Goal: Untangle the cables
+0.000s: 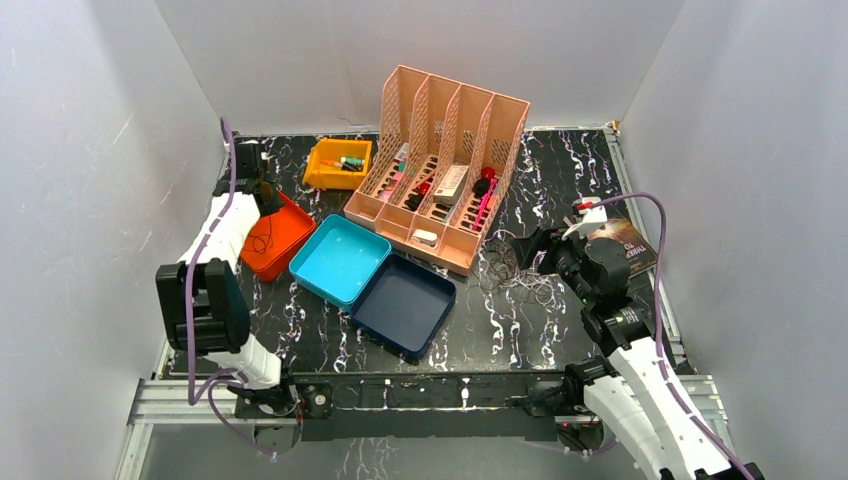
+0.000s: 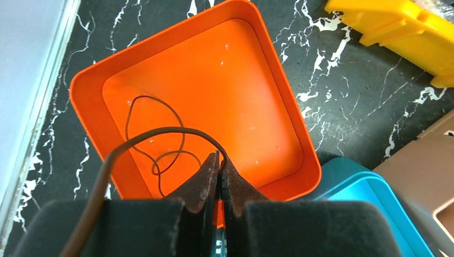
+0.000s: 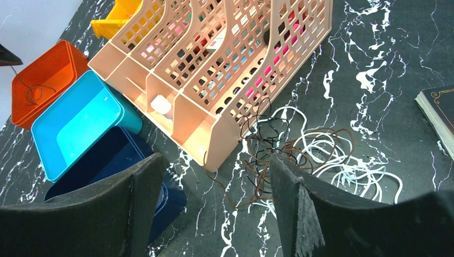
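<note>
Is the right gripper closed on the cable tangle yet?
No: the right wrist view shows the right gripper open, fingers wide apart, and the cables lying ungripped on the table beside the pink organizer.

On the marbled table [image 1: 500,330] lie orange tray [image 1: 287,236], teal tray [image 1: 340,258], navy tray [image 1: 405,303], yellow bin [image 1: 325,179], rack [image 1: 413,110], cables [image 1: 510,268], book [image 1: 630,250].

- Smooth, softly glossy plastic, finely specked, for the orange tray [image 2: 267,69].
- Glossy moulded plastic on the yellow bin [image 2: 396,32].
- Matt pink plastic, pierced in a lattice, for the file rack [image 3: 257,48].
- Black marble-patterned tabletop [image 2: 348,101], smooth, with a dull sheen.
- Rough, grainy, worn pads [image 2: 199,187] on the left gripper [image 2: 218,163].
- Matt black, foam-like fingers [image 3: 305,214] on the right gripper [image 3: 214,160].
- Smooth thin sheath on the brown cable [image 2: 160,129] and the white cables [image 3: 342,171].
</note>
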Available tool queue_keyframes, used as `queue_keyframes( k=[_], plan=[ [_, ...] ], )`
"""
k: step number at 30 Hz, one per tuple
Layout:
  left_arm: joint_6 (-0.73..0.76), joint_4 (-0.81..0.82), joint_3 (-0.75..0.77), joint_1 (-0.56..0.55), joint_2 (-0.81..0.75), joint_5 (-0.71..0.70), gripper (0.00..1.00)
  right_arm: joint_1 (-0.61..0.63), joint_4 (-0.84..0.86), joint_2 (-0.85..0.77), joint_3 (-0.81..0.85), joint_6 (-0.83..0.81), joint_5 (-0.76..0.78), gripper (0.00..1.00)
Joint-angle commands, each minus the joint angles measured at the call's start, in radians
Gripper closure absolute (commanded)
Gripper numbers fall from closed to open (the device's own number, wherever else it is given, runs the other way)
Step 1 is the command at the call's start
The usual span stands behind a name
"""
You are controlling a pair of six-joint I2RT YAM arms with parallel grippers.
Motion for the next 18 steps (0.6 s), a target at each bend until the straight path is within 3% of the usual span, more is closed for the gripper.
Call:
queue_keyframes(
  k=[1, 7, 13, 18],
  plan=[
    [-0.024, 0.056, 0.018, 0.023, 0.023, 0.059, 1.00, -0.002, 0.017, -0.025, 0.016, 0.006, -0.015, 0.20],
    [-0.005, 0.030, 0.059, 0.026, 0.114, 0.119, 1.00, -0.001, 0.012, -0.062, -0.013, 0.016, 0.004, 0.20],
    [0.011, -0.026, 0.111, 0.027, 0.215, 0.095, 0.94, -0.002, 0.000, -0.082, -0.024, 0.023, 0.009, 0.20],
    [0.009, -0.036, 0.134, 0.029, 0.227, 0.111, 0.77, -0.001, -0.001, -0.085, -0.022, 0.021, 0.010, 0.20]
  ],
)
